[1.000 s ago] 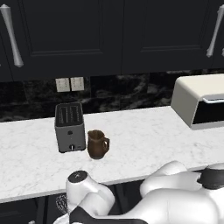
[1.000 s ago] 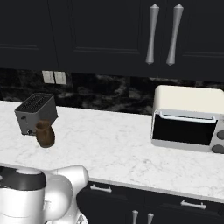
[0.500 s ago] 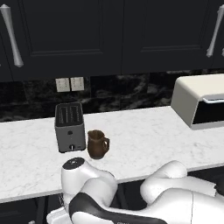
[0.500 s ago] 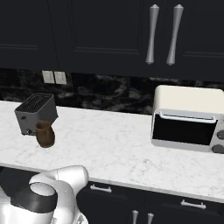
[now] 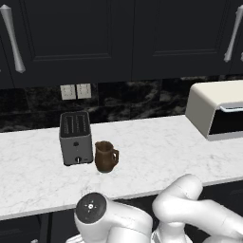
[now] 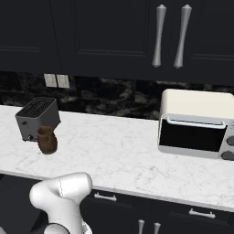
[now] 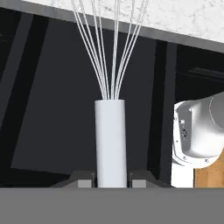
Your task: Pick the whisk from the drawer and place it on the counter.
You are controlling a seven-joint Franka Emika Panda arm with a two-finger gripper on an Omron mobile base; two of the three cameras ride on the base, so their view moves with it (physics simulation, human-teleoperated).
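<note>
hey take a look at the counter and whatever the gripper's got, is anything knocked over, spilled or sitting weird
Nothing stands out. The toaster and brown jug stand upright side by side on the counter, and the toaster oven sits square, with no spill. In the hand view, the gripper is shut on the whisk, handle straight between the fingertips, wires intact.

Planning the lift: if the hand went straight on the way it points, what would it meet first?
Likely the counter edge: the hand, shut on the whisk, points up along it toward that pale edge. Depth is unclear.
</note>
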